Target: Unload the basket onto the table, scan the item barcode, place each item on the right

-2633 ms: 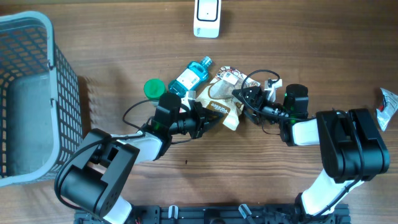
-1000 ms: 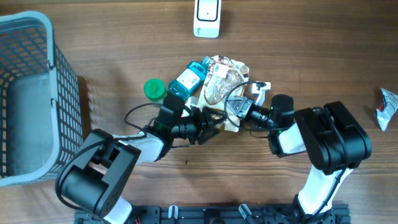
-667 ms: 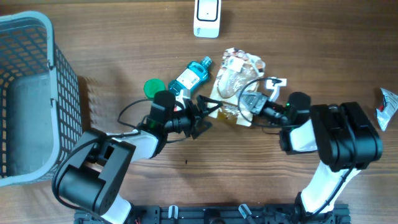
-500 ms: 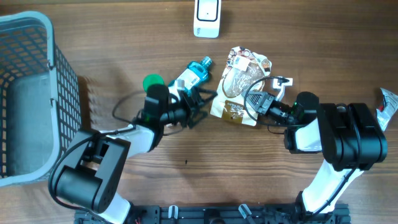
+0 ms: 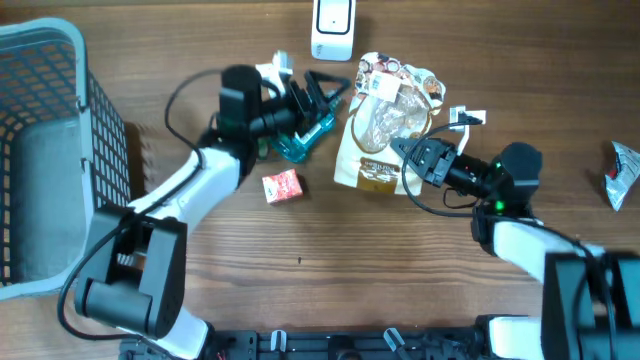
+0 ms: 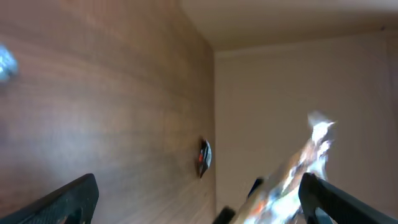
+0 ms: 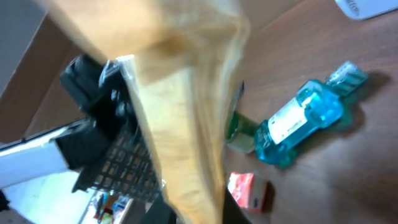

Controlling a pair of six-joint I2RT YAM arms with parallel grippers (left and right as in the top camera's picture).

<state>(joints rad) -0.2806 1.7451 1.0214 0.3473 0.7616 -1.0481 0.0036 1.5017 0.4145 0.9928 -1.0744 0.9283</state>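
Note:
The item, a tan and clear snack bag (image 5: 383,125), hangs lifted in the middle of the overhead view, just below the white scanner (image 5: 332,22). My right gripper (image 5: 412,156) is shut on the bag's right edge. In the right wrist view the bag (image 7: 186,118) fills the centre, running down between the dark fingers (image 7: 233,211). No barcode can be made out. My left gripper (image 5: 316,94) stands open above the blue bottle (image 5: 305,137), left of the bag, holding nothing. In the left wrist view, blurred, its fingertips (image 6: 65,200) are wide apart and the bag (image 6: 301,165) shows at the right.
A small red box (image 5: 282,186) lies on the table below the bottle. A grey basket (image 5: 95,110) fills the left edge. A foil packet (image 5: 621,172) lies at the far right. The right wrist view also shows a green cap (image 7: 239,134) beside the bottle (image 7: 305,118).
My left gripper let go, opened wide and swung up and back over the bottle. My right gripper lifted the bag. The red box has come into view.

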